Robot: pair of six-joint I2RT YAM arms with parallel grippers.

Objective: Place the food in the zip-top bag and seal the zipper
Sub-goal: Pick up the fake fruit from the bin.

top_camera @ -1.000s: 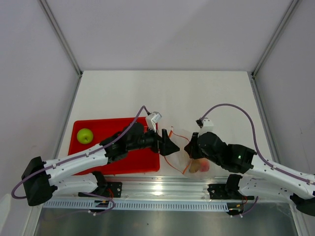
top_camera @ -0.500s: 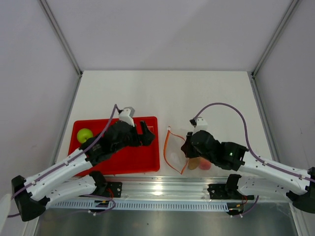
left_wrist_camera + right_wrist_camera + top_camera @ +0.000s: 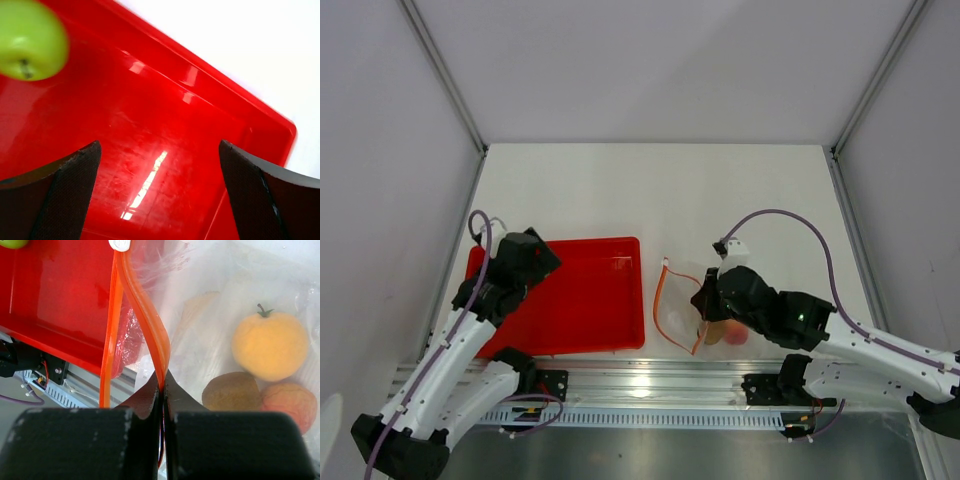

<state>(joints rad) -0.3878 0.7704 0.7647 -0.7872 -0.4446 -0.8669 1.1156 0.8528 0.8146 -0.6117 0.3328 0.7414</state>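
No lettering, label, brand, number or sign legible in any view: blank on the red tray, the zip-top bag, its zipper and the green apple.

A white table fills the middle of the overhead view, its top matte and evenly lit. Plain pale grey walls close it in: a back wall, a left wall and a right wall. A slim metal left post and right post run along the two back corners. Along the table's near edge lies a silver rail with a bright glare on it. Below the rail is a dull grey metal sheet. The light is soft, with faint shadows.
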